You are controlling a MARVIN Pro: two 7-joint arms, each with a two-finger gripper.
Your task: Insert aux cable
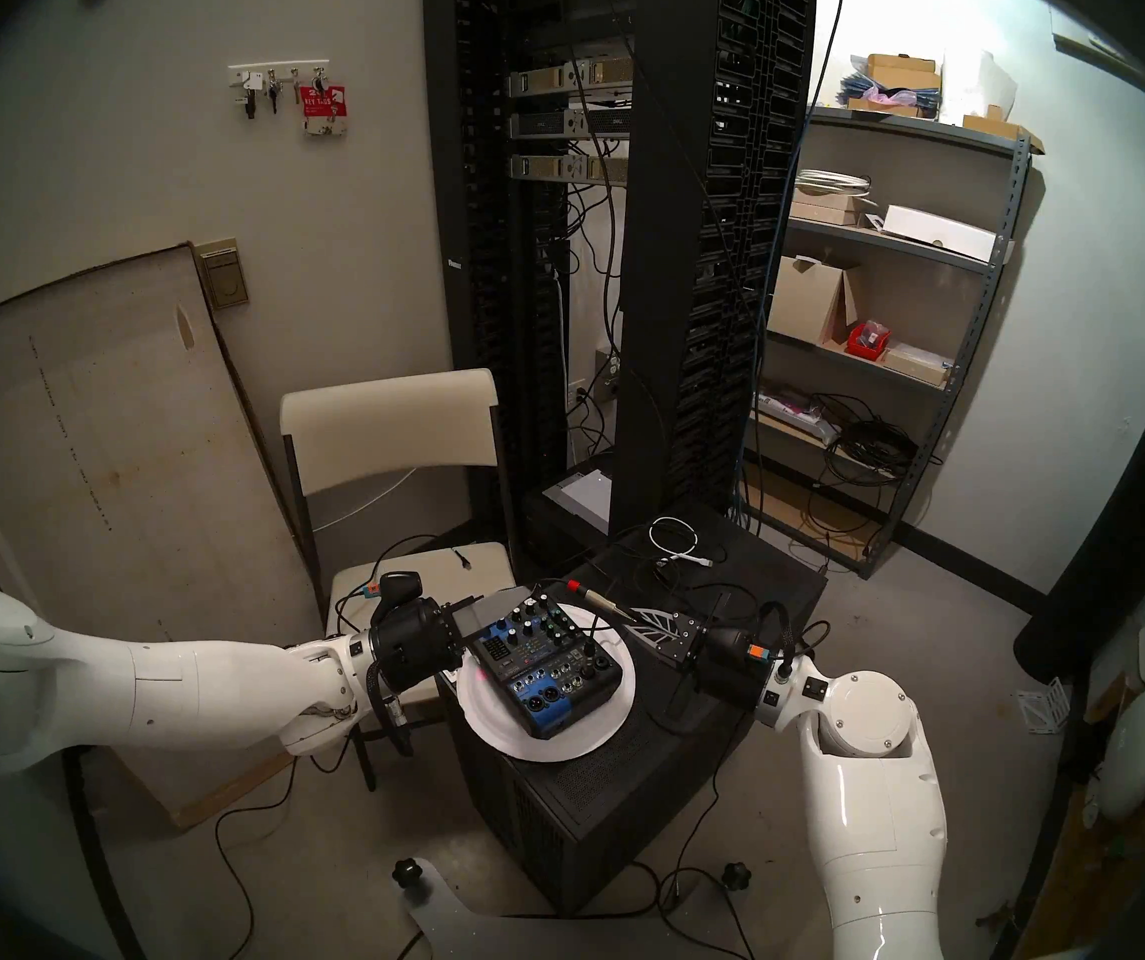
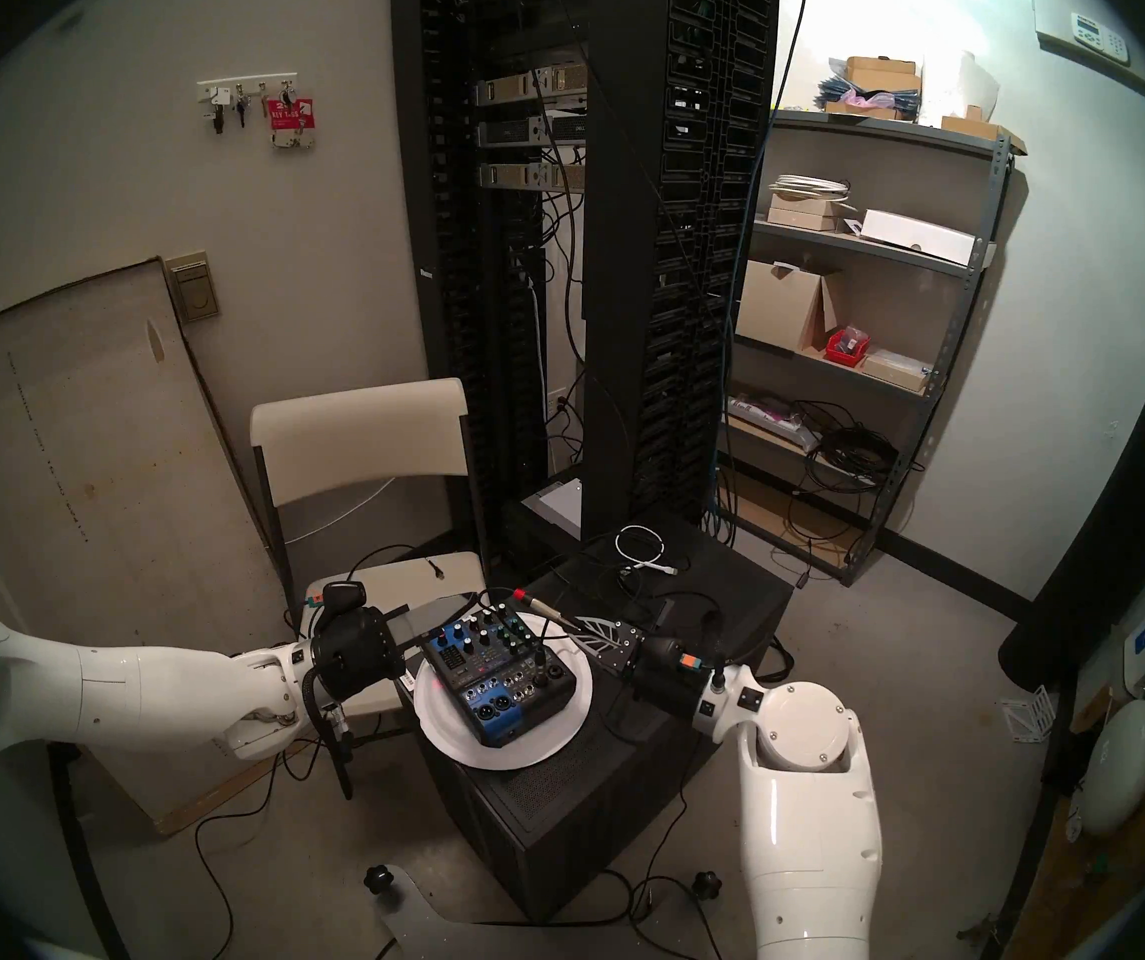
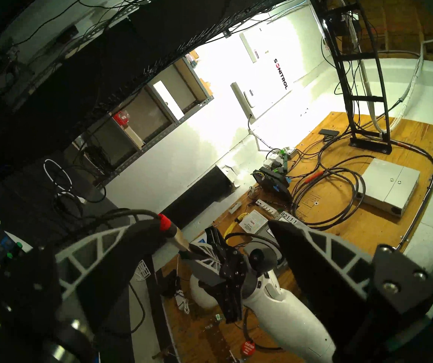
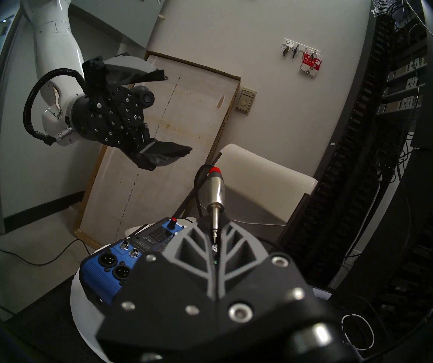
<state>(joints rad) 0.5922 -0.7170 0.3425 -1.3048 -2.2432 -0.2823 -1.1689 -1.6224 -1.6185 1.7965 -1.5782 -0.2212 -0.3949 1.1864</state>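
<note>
White plate point(image 1: 486, 719) on black cabinet point(image 1: 625, 785), rack point(image 1: 694, 245) behind

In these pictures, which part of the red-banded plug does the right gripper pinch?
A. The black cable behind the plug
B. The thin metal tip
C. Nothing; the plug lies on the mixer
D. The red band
B: in the right wrist view the right gripper is shut on the thin metal tip of the aux cable, whose red band points away, above the mixer.
</note>
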